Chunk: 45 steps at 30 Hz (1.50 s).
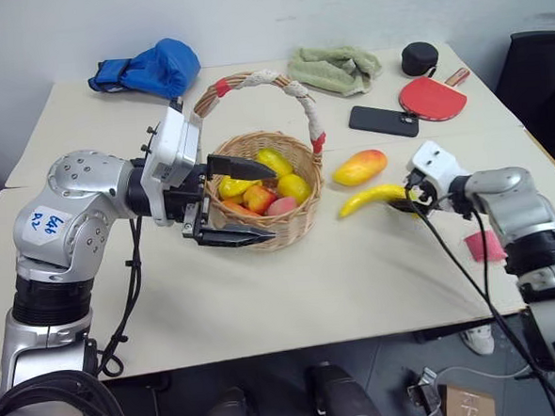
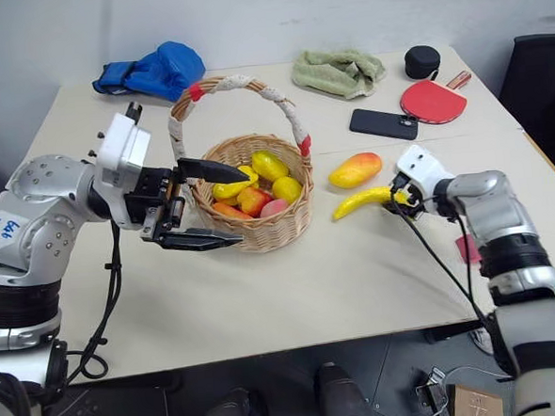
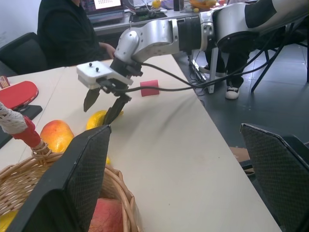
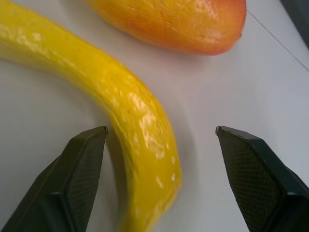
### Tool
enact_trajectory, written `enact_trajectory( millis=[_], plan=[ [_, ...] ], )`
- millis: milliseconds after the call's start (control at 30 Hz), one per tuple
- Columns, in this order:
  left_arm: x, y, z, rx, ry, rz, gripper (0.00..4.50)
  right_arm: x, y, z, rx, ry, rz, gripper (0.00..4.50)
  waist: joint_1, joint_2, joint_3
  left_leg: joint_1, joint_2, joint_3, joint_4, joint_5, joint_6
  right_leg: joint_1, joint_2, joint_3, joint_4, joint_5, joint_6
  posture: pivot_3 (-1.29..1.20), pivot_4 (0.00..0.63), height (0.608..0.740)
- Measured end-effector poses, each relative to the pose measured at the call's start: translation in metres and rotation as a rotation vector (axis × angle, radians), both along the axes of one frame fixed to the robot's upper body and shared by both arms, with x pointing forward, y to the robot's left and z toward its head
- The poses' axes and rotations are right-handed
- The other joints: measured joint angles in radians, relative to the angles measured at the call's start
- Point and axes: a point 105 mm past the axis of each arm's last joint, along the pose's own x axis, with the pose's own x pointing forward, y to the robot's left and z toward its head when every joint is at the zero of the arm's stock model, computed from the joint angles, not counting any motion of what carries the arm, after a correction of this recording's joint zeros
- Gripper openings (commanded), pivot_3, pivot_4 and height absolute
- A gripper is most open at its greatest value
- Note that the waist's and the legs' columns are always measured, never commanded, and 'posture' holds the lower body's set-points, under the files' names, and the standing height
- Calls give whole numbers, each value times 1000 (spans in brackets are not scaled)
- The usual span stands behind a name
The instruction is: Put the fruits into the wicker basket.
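Glossy curved yellow banana point(image 4: 130, 121) lies between the fingers of the open right hand point(image 4: 161, 159)

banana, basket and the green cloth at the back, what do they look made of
Banana: most likely hard plastic; its skin is glossy, with sharp highlights and an even yellow.
Wicker basket: woven tan cane or wicker, matte; the weave strands show, and the handle is wrapped in white cloth with red tape.
Green cloth: soft terry-like fabric, matte and rumpled into folds; probably a towel.
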Motion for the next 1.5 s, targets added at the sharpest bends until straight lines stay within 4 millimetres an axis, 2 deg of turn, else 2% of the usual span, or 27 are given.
enact_trajectory(
  millis=[200,300,433,500,567,667,767,867,933,1000,1067,1133,1167,1267,1433,1467,1500],
  plan=[
    [1,4,2,7,-5,26,4500,0,3,1,91,35,8,1046,4,0,0,0,-1,0,1,0,0,0,-1,0,0,0,0,0,150,740],
    [2,5,2,5,-8,39,4500,-8,0,10,108,26,31,920,6,0,0,0,-1,-1,1,0,0,1,-1,0,0,0,0,0,150,740],
    [5,11,4,-8,-12,74,4500,-38,2,30,137,18,138,920,8,1,0,0,-1,-2,0,0,0,1,-1,0,0,0,0,0,150,740],
    [6,15,4,-8,-12,94,4500,-66,19,42,162,52,260,920,7,1,1,0,0,-2,0,-1,-1,1,0,0,0,0,0,0,150,740],
    [7,22,4,3,-9,123,4500,-98,44,52,161,96,408,920,2,2,1,1,3,-2,1,-1,-3,1,1,0,1,0,0,0,150,740],
    [8,27,7,-2,-22,142,4500,-120,88,70,220,83,562,920,-1,1,1,2,3,-2,3,-1,-4,2,2,0,3,0,-1,0,150,740],
    [10,32,9,0,-23,161,4500,-114,127,93,315,9,608,920,-1,1,1,2,2,-1,4,-1,-4,1,1,0,5,0,-2,0,150,740],
    [12,36,11,-8,-24,183,4500,-100,159,110,318,-76,588,920,4,1,1,1,2,-2,3,-1,-4,0,1,0,5,-1,-4,0,150,740],
    [13,41,14,-19,-29,209,4500,-86,176,112,316,-101,560,920,5,1,1,-1,2,-3,3,-1,-3,-1,0,-1,3,-1,-4,0,150,740],
    [13,39,14,-21,-33,203,4500,-72,202,109,287,-129,548,920,4,1,1,-3,2,-2,3,-2,-3,-4,0,-1,3,-1,-4,0,150,740],
    [13,39,14,-23,-34,207,4500,-60,215,102,257,-145,527,920,4,1,1,-7,2,-3,4,-2,-3,-7,0,-1,3,-1,-4,0,150,740],
    [13,39,14,-24,-36,210,4500,-47,215,93,225,-157,475,920,8,0,1,-15,1,-4,6,-1,-2,-15,-1,-2,7,-1,-3,0,150,740],
    [14,39,14,-24,-35,212,4500,-41,213,90,218,-157,451,1666,8,0,1,-17,-1,-4,7,-1,-1,-17,-2,-2,8,-1,-3,0,150,740],
    [14,39,14,-25,-37,216,4500,-38,207,89,200,-166,429,2561,5,0,1,-17,0,-4,6,-1,-1,-17,-2,-2,8,0,-2,0,150,740],
    [13,38,13,-29,-35,210,4500,-74,186,116,279,-182,511,2561,7,0,1,-16,2,-6,6,-1,-2,-17,-1,-3,10,0,-2,0,150,740],
    [13,37,13,-30,-33,207,4500,-90,171,119,308,-156,527,2561,10,0,1,-16,2,-7,6,-1,-2,-16,-1,-4,10,0,-2,0,150,740],
    [13,37,13,-30,-33,208,4500,-96,163,120,315,-145,526,2561,12,0,1,-16,2,-7,6,-1,-2,-16,-1,-4,9,0,-2,0,150,740]
  ],
)
